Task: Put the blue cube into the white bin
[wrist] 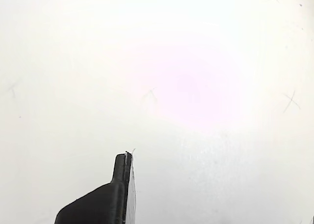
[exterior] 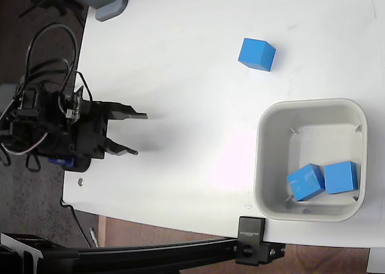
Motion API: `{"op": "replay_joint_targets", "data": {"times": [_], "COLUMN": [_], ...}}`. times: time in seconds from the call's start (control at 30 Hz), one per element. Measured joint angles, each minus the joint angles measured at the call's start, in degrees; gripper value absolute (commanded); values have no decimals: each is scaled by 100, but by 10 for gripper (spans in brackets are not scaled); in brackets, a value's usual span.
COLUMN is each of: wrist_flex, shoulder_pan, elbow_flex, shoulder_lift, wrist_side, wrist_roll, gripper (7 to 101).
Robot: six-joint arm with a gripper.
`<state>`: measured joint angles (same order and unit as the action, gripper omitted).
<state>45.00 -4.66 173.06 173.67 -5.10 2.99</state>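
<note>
The gripper (exterior: 139,133) hangs spread and empty at the bench's (exterior: 180,63) left edge. 1 blue cube (exterior: 257,53) sits near the far edge; 2 lie in the white bin (exterior: 264,160). The wrist view shows only 1 fingertip (wrist: 122,167).

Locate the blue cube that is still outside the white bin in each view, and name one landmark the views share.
Fixed view: the blue cube sits on the white table, upper right of centre, above the white bin.
Wrist view: not in the picture; only bare table and one dark finger show.
Shared landmark: the gripper, open at the table's left edge in the fixed view.
</note>
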Motion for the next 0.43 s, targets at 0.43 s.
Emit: {"op": "replay_joint_targets", "data": {"times": [0.43], "wrist_flex": [0], "shoulder_pan": [-26], "elbow_flex": [0], "shoulder_lift": [0], "wrist_side": [-9], "wrist_roll": [0], "gripper": [1000]}}
